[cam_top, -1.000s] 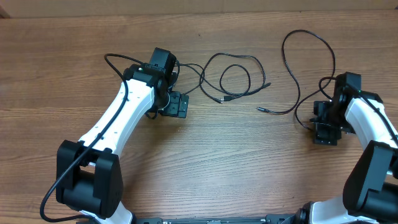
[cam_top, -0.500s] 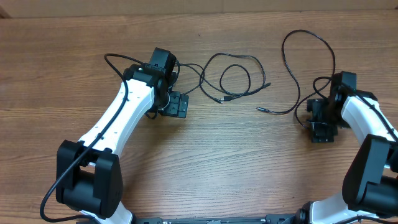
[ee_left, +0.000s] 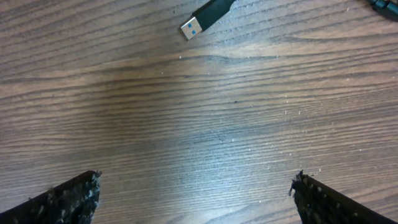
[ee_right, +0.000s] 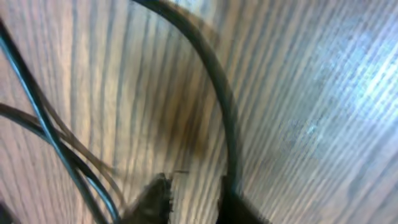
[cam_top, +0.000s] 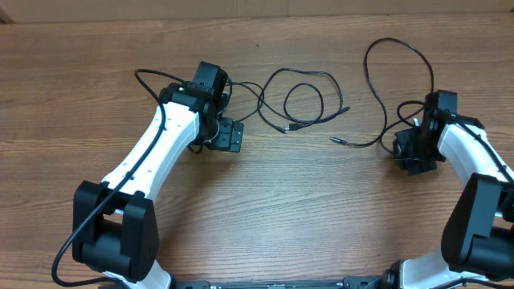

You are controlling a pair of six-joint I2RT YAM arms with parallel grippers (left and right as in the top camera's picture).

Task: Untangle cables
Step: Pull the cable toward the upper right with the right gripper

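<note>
Overhead view is showing you two thin black flexible cables lying on the brown wood-grain table [cam_top: 265, 209]. The central black cable [cam_top: 305, 71] is curling into one round loop mid-table, between the two arms, with its small plug ends pointing apart. The long black right-hand cable [cam_top: 368, 72] is arching tall toward the far edge. One end is finishing in a silver-tipped plug [cam_top: 337, 140] and the other is running in at the right gripper [cam_top: 416, 152].

The gripper body is hiding that run from above. In the right wrist view the same cable [ee_right: 214, 81] is showing blurred and thick. The thinner dark strands [ee_right: 43, 124] at the left edge are getting cut off, and you cannot tell which cord they belong to. The dark scrap in the top right corner of the left wrist view is too cropped to name.

The right gripper [ee_right: 196, 199] is sitting with its fingers [ee_right: 239, 205] drawn close together, the cable touching the inner side of one. A sliver of wood is showing beside it, so you cannot tell if it is pinched.

The left gripper [ee_left: 196, 193] is standing wide open and gripping nothing. A black USB plug with a silver, blue-lined tip [ee_left: 200, 20] is lying well ahead of its fingers [ee_left: 68, 199].
</note>
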